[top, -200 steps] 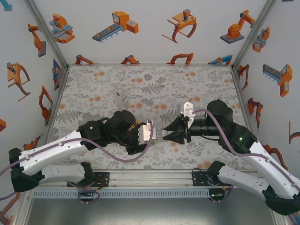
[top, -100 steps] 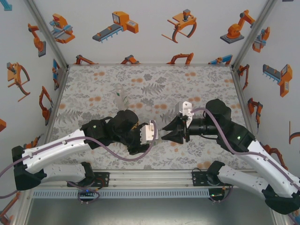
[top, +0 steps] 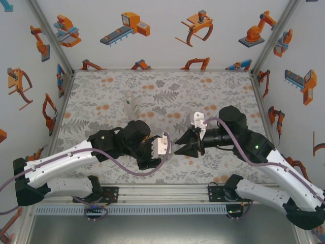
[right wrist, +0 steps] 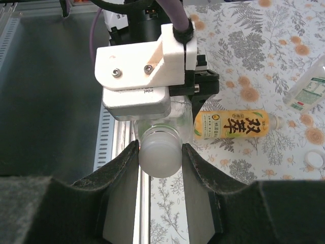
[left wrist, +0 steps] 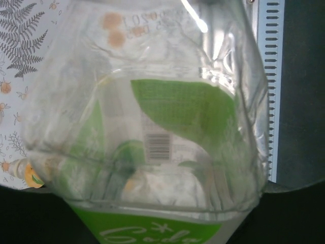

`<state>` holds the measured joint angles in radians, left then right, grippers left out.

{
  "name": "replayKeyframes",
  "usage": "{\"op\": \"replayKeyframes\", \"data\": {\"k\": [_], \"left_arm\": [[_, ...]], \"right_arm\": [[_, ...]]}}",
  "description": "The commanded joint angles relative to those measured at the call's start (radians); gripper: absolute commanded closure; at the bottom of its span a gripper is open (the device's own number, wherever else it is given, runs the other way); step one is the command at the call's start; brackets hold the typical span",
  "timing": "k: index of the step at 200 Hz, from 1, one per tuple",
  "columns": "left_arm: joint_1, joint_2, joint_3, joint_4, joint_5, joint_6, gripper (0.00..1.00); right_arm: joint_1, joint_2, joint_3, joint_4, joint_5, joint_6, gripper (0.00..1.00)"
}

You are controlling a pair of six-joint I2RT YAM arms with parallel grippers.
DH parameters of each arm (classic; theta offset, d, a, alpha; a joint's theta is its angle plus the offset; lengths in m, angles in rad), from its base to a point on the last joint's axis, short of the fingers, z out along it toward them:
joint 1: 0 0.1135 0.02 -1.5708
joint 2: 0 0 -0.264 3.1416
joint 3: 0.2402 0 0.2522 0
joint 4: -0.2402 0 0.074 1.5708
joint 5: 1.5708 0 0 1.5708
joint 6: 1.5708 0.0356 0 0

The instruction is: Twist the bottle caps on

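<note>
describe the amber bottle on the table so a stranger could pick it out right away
In the right wrist view, find the fern-print table and look just right of the left arm's white camera mount. The amber bottle lies there on its side. Unlike the clear bottle near it, it wears a yellow-orange label with dark characters.

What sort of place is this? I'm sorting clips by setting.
Probably a lab robot test cell, not a home: white walls printed with orange robot cartoons, aluminium frame posts at the corners, and a left arm and right arm bolted to a rail beside a floral-covered table.
</note>
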<state>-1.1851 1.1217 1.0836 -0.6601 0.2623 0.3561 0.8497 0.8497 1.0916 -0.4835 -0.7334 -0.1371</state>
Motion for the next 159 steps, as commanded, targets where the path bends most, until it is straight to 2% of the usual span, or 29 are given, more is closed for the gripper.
{"op": "replayKeyframes", "data": {"k": [1, 32, 66, 121, 159], "left_arm": [[-0.006, 0.004, 0.049, 0.086, 0.031, 0.008, 1.00], [-0.006, 0.000, 0.048, 0.111, 0.026, 0.008, 1.00], [-0.007, -0.005, 0.037, 0.145, -0.048, 0.006, 1.00], [-0.012, 0.004, 0.006, 0.238, -0.091, 0.013, 1.00], [-0.015, -0.012, -0.054, 0.354, -0.128, 0.019, 1.00]], "right_arm": [[0.026, -0.005, 0.004, 0.014, -0.063, -0.013, 1.00], [0.031, -0.022, -0.012, 0.019, -0.039, 0.023, 1.00], [0.032, -0.031, -0.038, 0.015, 0.097, 0.181, 1.00], [0.031, -0.032, -0.083, 0.062, 0.251, 0.644, 1.00], [0.032, -0.028, -0.036, -0.097, 0.446, 0.972, 1.00]]}}
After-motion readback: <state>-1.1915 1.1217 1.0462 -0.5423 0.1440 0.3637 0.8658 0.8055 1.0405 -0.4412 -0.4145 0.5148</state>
